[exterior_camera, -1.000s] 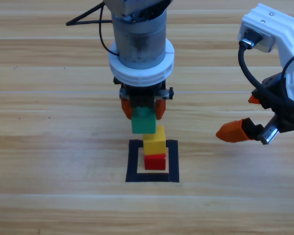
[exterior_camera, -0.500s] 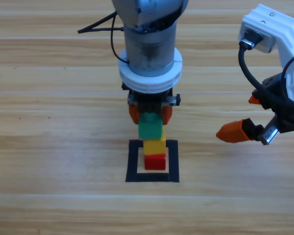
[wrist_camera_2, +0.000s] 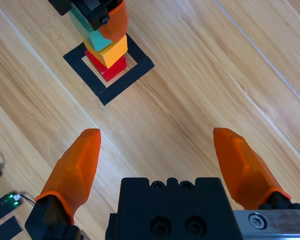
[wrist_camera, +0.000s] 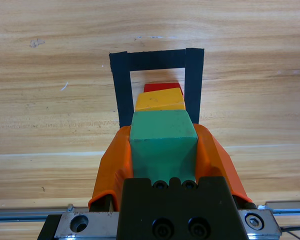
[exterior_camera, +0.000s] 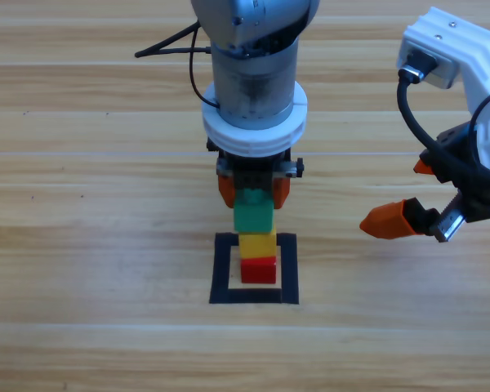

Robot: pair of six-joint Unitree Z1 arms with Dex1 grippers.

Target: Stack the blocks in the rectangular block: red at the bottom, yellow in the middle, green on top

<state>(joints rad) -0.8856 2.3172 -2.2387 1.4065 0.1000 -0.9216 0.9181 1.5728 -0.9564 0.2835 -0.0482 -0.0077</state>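
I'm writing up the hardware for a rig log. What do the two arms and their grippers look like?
The left arm is a grey metal cylinder with thin black cables at its side. Its left gripper has a black body with screws and smooth orange fingers. The right arm has a thick black cable plugged in. The right gripper has pointed orange fingers on a black body.

Green cube (exterior_camera: pixel 252 214) atop yellow (exterior_camera: pixel 258 242), red (exterior_camera: pixel 258 269) lowest, inside black outline (exterior_camera: pixel 222 269).
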